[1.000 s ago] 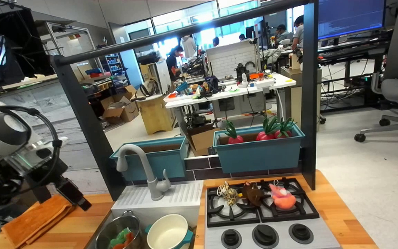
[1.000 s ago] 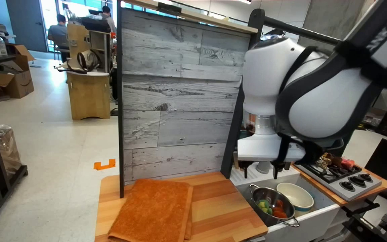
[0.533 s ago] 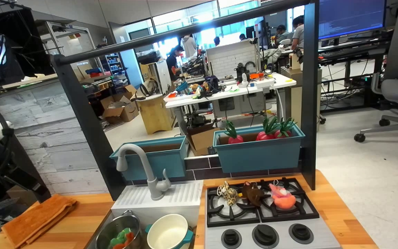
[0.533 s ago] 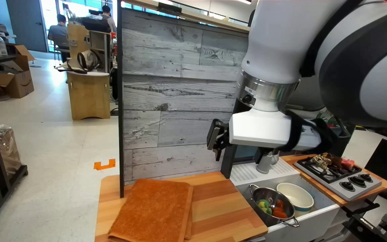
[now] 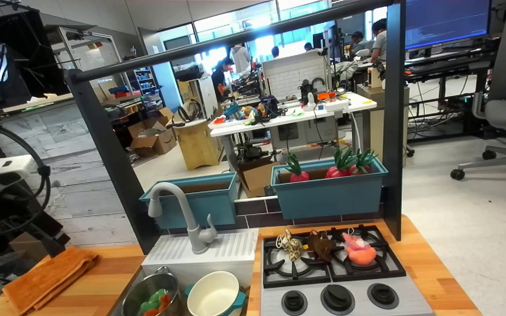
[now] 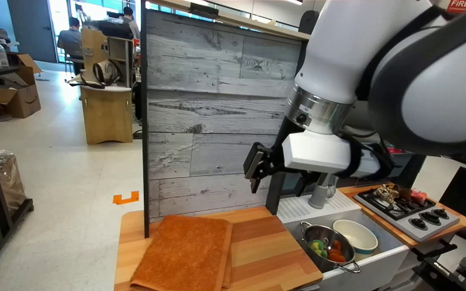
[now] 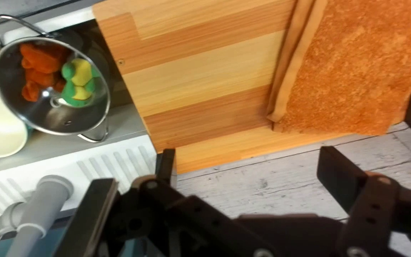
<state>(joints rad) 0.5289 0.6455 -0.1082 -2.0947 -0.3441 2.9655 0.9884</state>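
Note:
My gripper (image 7: 250, 167) stands open, its black fingers wide apart and nothing between them. In an exterior view the same gripper (image 6: 279, 182) hangs in the air before the grey plank panel (image 6: 217, 101), tilted and above the counter's inner end. A folded orange towel (image 7: 362, 71) lies on the wooden counter (image 7: 209, 64), apart from the fingers. Inside the sink, a steel pot (image 7: 57, 119) holds an orange plush toy (image 7: 39, 67) and a green and yellow one (image 7: 79, 82). Beside it sits a cream pot (image 5: 213, 294) with teal handles.
A grey faucet (image 5: 187, 215) rises behind the sink. On the stove (image 5: 297, 277) lie a spotted toy (image 5: 290, 245), a brown toy (image 5: 321, 245) and a pink-orange toy (image 5: 360, 252). Teal planters hang behind, the larger planter (image 5: 330, 197) with red radishes (image 5: 299, 177).
The arm has swung and the gripper has turned from pointing down over the sink to a tilted pose nearer the plank panel. Its jaws have opened wider. Towel, pots and toys look unmoved.

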